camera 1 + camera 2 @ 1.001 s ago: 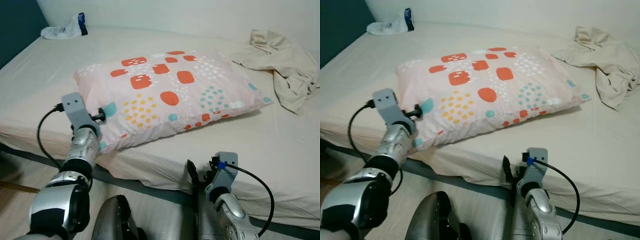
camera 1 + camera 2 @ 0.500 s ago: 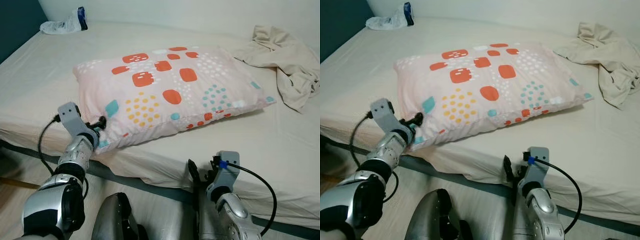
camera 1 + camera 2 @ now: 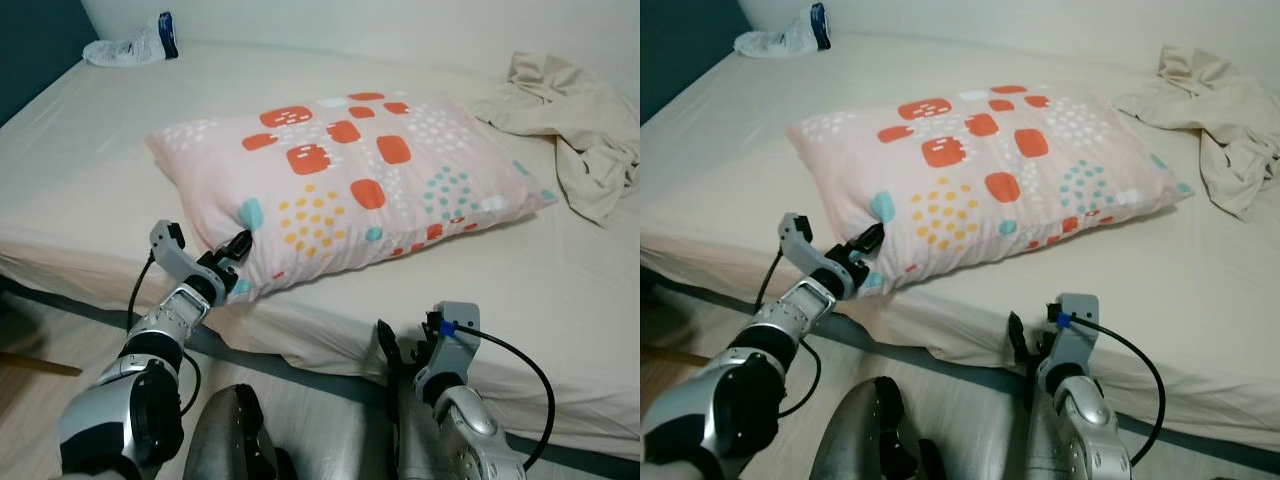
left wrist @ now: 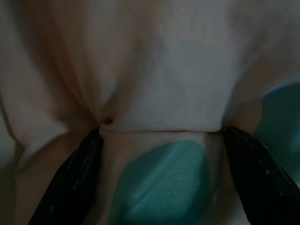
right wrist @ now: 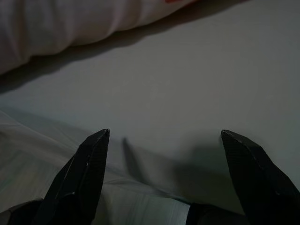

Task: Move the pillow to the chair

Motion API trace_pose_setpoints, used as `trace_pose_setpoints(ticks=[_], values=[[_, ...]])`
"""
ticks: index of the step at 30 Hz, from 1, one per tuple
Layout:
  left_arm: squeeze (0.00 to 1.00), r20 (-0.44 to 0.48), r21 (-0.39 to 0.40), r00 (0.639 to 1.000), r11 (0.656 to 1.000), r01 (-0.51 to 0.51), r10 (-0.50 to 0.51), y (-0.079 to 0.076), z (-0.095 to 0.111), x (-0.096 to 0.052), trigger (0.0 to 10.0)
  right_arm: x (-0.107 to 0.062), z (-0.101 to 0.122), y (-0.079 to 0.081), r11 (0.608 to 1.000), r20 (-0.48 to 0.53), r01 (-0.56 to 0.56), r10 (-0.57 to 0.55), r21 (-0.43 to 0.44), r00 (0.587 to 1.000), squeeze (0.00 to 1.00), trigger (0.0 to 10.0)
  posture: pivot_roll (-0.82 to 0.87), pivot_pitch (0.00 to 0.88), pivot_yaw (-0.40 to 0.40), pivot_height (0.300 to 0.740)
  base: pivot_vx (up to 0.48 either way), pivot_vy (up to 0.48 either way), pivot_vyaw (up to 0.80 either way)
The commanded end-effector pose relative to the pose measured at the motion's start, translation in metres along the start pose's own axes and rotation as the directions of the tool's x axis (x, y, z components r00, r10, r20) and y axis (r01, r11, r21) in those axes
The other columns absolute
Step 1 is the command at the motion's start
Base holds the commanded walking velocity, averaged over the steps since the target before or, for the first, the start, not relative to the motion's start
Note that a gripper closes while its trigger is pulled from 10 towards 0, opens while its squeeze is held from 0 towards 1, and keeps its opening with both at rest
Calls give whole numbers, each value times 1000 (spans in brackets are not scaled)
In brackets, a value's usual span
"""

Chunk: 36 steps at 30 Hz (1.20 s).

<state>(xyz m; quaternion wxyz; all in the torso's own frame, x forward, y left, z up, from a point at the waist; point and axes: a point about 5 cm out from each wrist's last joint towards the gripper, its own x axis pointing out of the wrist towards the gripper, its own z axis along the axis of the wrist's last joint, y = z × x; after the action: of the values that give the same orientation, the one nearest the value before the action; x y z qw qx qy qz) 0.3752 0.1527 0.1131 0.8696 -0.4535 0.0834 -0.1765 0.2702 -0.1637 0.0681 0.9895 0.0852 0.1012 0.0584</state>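
On the bed point(image 3: 90, 150) in front of you lies the pillow point(image 3: 350, 180), with your left gripper point(image 3: 232, 258) at its near corner.

Your pillow, pink with red, yellow and teal spots, rests flat across the cream sheet, its near left corner reaching the mattress edge. Your left gripper's black fingers point(image 4: 77, 180) straddle that corner, and the wrist view shows the fabric bunched between them with a teal patch in the middle; they are wide open and pressing into the pillow cloth. Your right gripper point(image 5: 164, 154) sits low by the front edge of the bed, fingers spread wide with nothing between them, pointing across bare sheet toward the pillow's underside. A crumpled beige cloth point(image 3: 570, 120) lies on the far right of the bed, almost touching the pillow, and a white plastic bag point(image 3: 130, 45) rests at the far left corner.
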Motion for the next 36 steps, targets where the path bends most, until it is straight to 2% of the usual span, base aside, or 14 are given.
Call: trace_pose_setpoints(ticks=[1, 4, 5, 13, 27, 28, 29, 31, 32, 33, 34, 35, 36], values=[[0, -90, -57, 994, 997, 52, -57, -1, -26, -2, 10000, -2, -4, 0, 1000, -17, 3, -2, 15, 1000, 0, 10000, -144, 303, 82, 573, 0, 0, 0], [0, -123, -76, 987, 993, 93, -102, -4, -38, -2, 10000, -2, -4, 0, 1000, -17, 4, -3, 15, 1000, 0, 10000, -142, 298, 81, 573, 0, 0, 0], [0, -140, -84, 980, 988, 129, -140, -8, -48, -2, 0, -1, -4, 1, 1000, -17, 3, -3, 14, 1000, 0, 10000, -141, 297, 82, 573, 0, 0, 0], [0, -126, -110, 974, 979, 173, -187, -12, -53, -2, 0, 2, -3, 1, 1000, -17, 3, -3, 16, 1000, 0, 10000, -134, 286, 83, 573, 0, 0, 0], [0, -20, -117, 977, 971, 211, -214, -17, -28, -1, 0, 10, 4, -3, 1000, 9, 15, -15, 15, 1000, 0, 10000, -126, 259, 86, 573, 0, 0, 0], [0, 30, -118, 969, 962, 246, -244, -24, -13, 1, 0, 13, 9, -3, 1000, 31, 15, -16, 24, 999, 0, 10000, -125, 258, 91, 573, 0, 0, 0], [0, 30, -118, 969, 962, 246, -244, -24, -13, 1, 0, 13, 9, -3, 1000, 31, 15, -16, 24, 999, 0, 10000, -125, 258, 91, 573, 0, 0, 0], [0, 114, -83, 944, 944, 320, -310, -39, 22, 2, 0, 17, 19, -7, 992, 83, 18, -29, 127, 996, 0, 10000, -119, 255, 88, 573, 0, 0, 0], [0, 114, -83, 944, 944, 320, -310, -39, 22, 2, 0, 17, 19, -7, 992, 83, 18, -29, 127, 996, 0, 10000, -119, 255, 88, 573, 0, 0, 0], [0, 132, -71, 937, 940, 334, -323, -42, 30, 1, 0, 17, 21, -8, 987, 98, 17, -33, 163, 995, 0, 10000, -119, 255, 88, 573, 0, 0, 0], [0, 185, -25, 918, 933, 360, -350, -48, 54, -6, 0, 18, 28, -14, 958, 140, 16, -58, 287, 988, 0, 10000, -108, 244, 84, 573, 0, 0, 0], [0, 185, -25, 918, 933, 360, -350, -48, 54, -6, 0, 18, 28, -14, 958, 140, 16, -58, 287, 988, 0, 10000, -108, 244, 84, 573, 0, 0, 0], [0, 210, -9, 912, 932, 364, -354, -48, 64, -10, 0, 18, 28, -17, 943, 151, 19, -73, 334, 986, 0, 10000, -107, 244, 83, 573, 0, 0, 0]])
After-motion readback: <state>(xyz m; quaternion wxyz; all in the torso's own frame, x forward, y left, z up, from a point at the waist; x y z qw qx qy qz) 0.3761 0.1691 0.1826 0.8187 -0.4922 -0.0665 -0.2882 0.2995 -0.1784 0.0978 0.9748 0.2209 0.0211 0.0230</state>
